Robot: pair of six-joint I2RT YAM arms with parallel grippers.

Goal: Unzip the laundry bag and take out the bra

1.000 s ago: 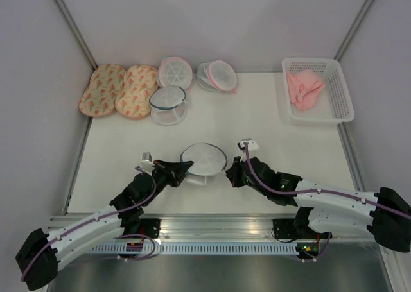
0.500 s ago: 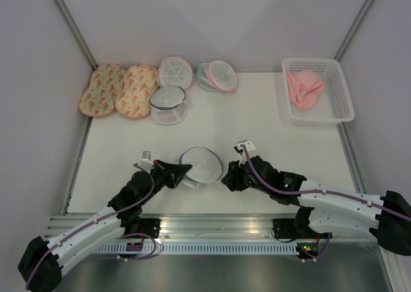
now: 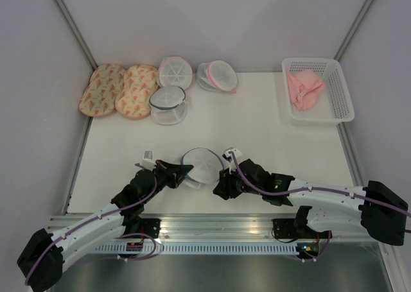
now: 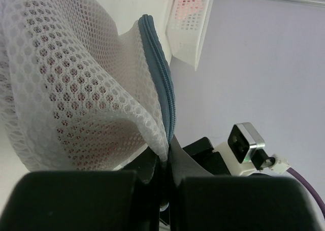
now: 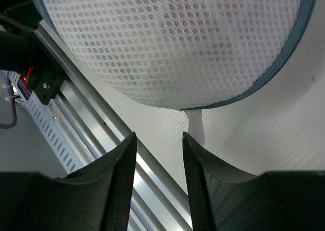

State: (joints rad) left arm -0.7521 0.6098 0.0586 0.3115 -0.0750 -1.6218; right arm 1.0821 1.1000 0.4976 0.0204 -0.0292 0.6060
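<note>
The laundry bag [image 3: 203, 163], white mesh with a blue-grey zip rim, is tilted up off the table near the front edge. My left gripper [image 3: 187, 171] is shut on its rim at the bag's left side. In the left wrist view the rim [image 4: 160, 78] and mesh run down into the closed jaws [image 4: 166, 162]. My right gripper [image 3: 220, 190] stands open just below and to the right of the bag. A white tab [image 5: 195, 125] hangs from the rim above the right finger, outside the gap [image 5: 158, 139]. The bra is hidden; only a faint reddish tint shows behind the mesh [image 4: 66, 99].
A white basket [image 3: 341, 112] with a pink cloth [image 3: 303, 90] stands at the back right. Two pink-rimmed mesh bags [image 3: 174, 70] [image 3: 219, 76], another blue-rimmed bag [image 3: 168, 103] and peach pads [image 3: 119, 90] lie at the back left. A metal rail [image 3: 212, 226] lines the near edge.
My right gripper has opened and moved left and nearer, under the bag's near right side. The left gripper keeps its hold; the bag has shifted slightly nearer.
</note>
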